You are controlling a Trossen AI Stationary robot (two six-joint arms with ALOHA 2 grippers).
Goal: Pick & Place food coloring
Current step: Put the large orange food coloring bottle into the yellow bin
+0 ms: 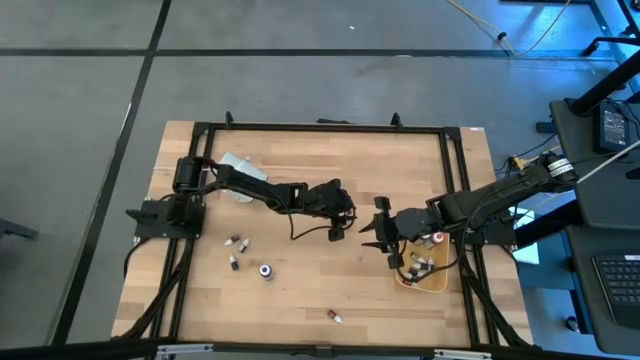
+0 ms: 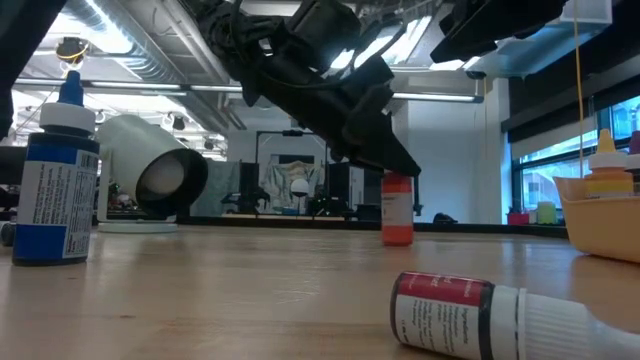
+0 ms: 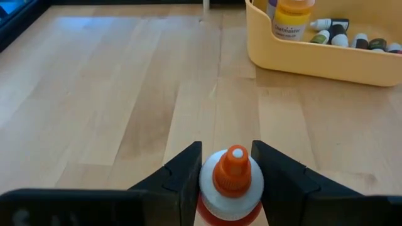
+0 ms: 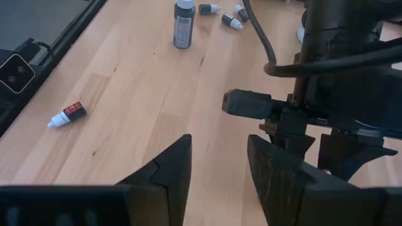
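An orange food coloring bottle (image 3: 230, 182) with a white cap and an orange tip stands upright on the table near its middle (image 2: 397, 212). My left gripper (image 3: 227, 164) comes down over it (image 2: 385, 150) and is shut on it. My right gripper (image 4: 218, 160) hovers open just right of the left one (image 1: 380, 232), next to the tan tray (image 1: 432, 283). The tray (image 3: 314, 63) holds several bottles. Loose bottles are on the table: a dark one standing (image 4: 184, 24), a red one lying on its side (image 4: 68, 114), and small ones lying (image 1: 237, 241). My left gripper pinches the orange bottle's white cap (image 3: 210, 182) between its two fingers (image 3: 185, 172), one on each side, just below the orange tip. The fingers slant down at it from above and from the table's left. The bottle is upright with its base on the table (image 2: 397, 240).
A white cup-like cylinder (image 2: 150, 175) lies on its side near the far left (image 1: 237, 165). In the low view a blue bottle (image 2: 55, 180) stands near the camera and a red one (image 2: 470, 310) lies close by. Black frame rails (image 1: 455, 180) border the table.
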